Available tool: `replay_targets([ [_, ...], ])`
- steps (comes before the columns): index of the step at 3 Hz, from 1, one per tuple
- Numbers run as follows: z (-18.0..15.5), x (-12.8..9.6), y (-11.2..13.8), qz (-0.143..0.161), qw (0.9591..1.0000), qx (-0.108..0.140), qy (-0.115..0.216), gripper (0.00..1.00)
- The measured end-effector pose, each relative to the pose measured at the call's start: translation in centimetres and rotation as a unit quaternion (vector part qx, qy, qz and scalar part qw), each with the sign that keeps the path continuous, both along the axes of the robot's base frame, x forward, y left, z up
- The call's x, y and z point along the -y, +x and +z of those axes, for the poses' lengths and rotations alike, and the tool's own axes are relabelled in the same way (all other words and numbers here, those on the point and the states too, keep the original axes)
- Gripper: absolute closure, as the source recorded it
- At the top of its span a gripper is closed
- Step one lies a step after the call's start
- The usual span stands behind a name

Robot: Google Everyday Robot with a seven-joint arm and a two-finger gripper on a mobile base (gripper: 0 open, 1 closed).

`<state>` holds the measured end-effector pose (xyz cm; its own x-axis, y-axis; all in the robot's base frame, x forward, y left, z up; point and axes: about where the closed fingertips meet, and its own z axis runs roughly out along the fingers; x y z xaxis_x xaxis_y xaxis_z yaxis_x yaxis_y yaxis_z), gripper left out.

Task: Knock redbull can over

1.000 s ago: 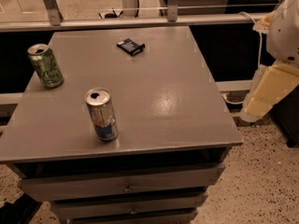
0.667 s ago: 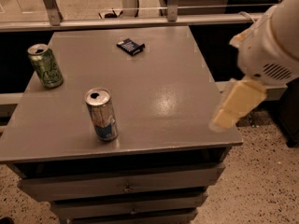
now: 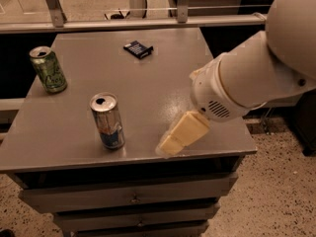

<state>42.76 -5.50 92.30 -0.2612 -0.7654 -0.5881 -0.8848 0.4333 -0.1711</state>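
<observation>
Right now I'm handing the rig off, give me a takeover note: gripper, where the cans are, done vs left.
Gripper: low over the front edge of the grey metal table, to the right of the target, holding nothing and not touching it.
Slim silver and blue redbull can: upright near the table's front, left of centre.
Wider green can: upright at the left edge, not the target.
Small dark flat packet: near the back.
Done: arm brought in over the table beside the can.
Left: sweep the gripper left into the redbull can to tip it; probably keep clear of the green can.
</observation>
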Motion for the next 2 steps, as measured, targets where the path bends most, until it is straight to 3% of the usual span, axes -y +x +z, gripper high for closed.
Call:
replay_targets([
  [1,-2.4,-5.4,1.4,0.018,0.9963,0.001,0.084,0.00],
  [2,-3.2,-8.1,2.6,0.024,0.9922,0.008,0.122,0.00],
])
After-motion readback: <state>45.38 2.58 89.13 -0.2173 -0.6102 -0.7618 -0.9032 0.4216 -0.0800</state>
